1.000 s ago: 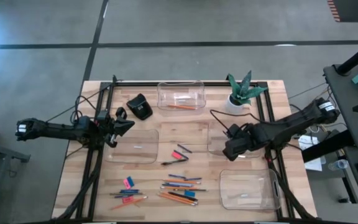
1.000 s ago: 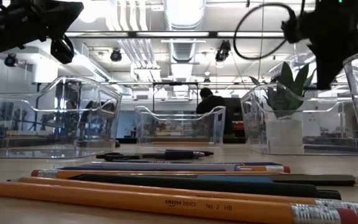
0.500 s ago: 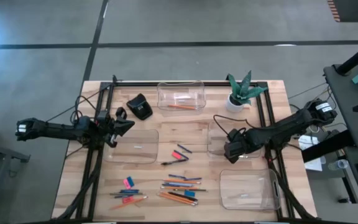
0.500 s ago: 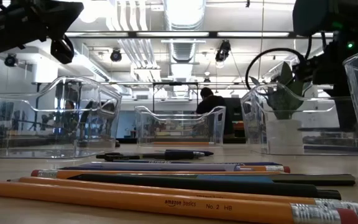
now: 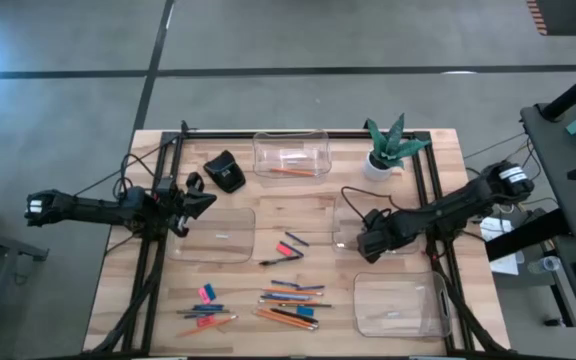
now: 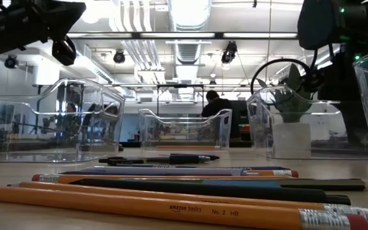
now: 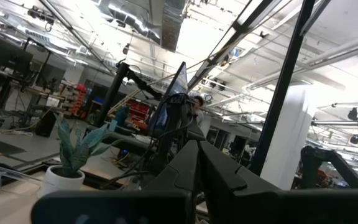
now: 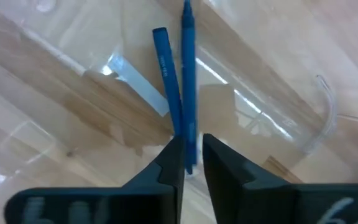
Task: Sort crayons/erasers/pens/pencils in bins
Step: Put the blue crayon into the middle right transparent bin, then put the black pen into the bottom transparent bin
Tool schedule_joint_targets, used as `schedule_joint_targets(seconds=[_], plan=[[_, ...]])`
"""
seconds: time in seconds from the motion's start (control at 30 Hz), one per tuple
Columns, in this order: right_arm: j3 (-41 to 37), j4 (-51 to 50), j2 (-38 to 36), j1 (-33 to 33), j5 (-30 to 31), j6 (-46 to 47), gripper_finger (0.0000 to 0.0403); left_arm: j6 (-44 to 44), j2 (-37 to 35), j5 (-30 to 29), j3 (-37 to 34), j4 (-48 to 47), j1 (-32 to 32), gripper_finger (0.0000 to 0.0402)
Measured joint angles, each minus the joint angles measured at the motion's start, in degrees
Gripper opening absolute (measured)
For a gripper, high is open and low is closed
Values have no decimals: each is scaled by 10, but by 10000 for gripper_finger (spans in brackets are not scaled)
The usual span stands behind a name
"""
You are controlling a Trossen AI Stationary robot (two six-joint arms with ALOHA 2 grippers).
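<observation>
The right claw [image 5: 368, 240] has been lowered toward the surface since the earlier frame, and its arm is now being stretched lower across the right side. It is being held over the clear bin [image 5: 360, 222] near the middle of the right half. In the right wrist view its fingers [image 8: 173, 163] are being kept nearly closed, with only a narrow gap, and two blue sticks [image 8: 176, 87] are being seen lying side by side just beyond the tips, over the bin's clear floor; whether they are being gripped cannot be told.

The left claw [image 5: 200, 200] is being held unmoved over the left edge, just beside another bin [image 5: 216, 236]. Its fingers are being pressed together, as shown in the left wrist view, with nothing being seen between them.

A third bin [image 5: 291, 154] is being kept at the far edge with an orange pencil in it, and a fourth bin [image 5: 398, 304] at the near right corner. Loose pencils [image 5: 286, 318], pens [image 5: 280, 259], crayons [image 5: 299, 285] and pink erasers [image 5: 206, 292] are being left scattered along the near edge. A black object [image 5: 226, 172] and a potted plant [image 5: 388, 148] are being left standing near the far edge.
</observation>
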Motion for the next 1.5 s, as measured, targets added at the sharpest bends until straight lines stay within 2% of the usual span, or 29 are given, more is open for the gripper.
schedule_joint_targets(seconds=[0.17, 0.37, 0.63, 0.8, 0.9, 1.0, 1.2, 1.4, 1.5], plan=[[1, -1, -1, 0, 1, 0, 88, 0, 0, 0, 0, 0, 0, 0], [0, -7, -51, -11, -11, 16, 116, 0, 0, 0, 0, 0, 0, 0], [2, -6, -148, -42, -11, 29, 117, 0, 0, 0, 0, 0, 0, 0], [57, -2, -166, -45, 54, -15, 108, 0, 0, 0, 0, 0, 0, 0], [108, 27, -149, -45, 92, -89, 105, 0, 0, 0, 0, 0, 0, 0], [153, 86, -117, -45, 106, -194, 105, 0, 0, 0, 0, 0, 0, 0], [230, 183, -25, -45, 104, -358, 103, 0, 0, 0, 0, 0, 0, 0], [317, 197, 95, -45, 95, -447, 102, 0, 0, 0, 0, 0, 0, 0], [366, 196, 156, -45, 55, -482, 102, 0, 0, 0, 0, 0, 0, 0]])
